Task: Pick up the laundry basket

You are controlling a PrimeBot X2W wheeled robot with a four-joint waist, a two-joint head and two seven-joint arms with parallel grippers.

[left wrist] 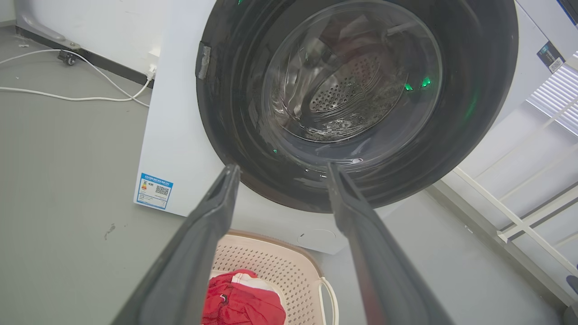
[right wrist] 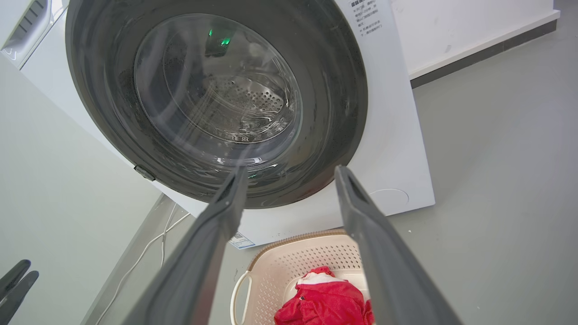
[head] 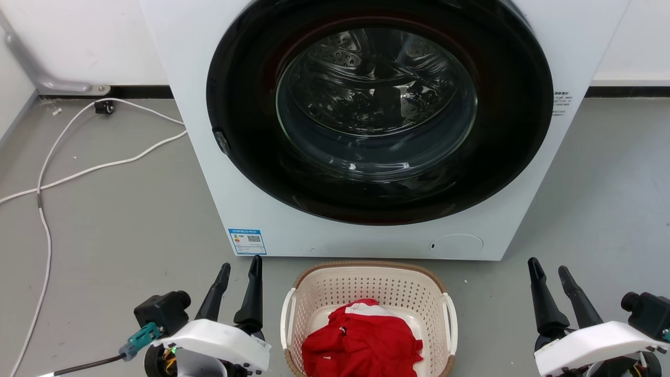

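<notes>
Laundry basket stands between left pincer and right pincer, both spread, neither touching it.

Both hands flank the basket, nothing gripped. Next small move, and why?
Probably ease both inward and down to the white handles: the left hand and right hand are open, apart from the basket, which sits on the floor between them, a handle facing each.
</notes>
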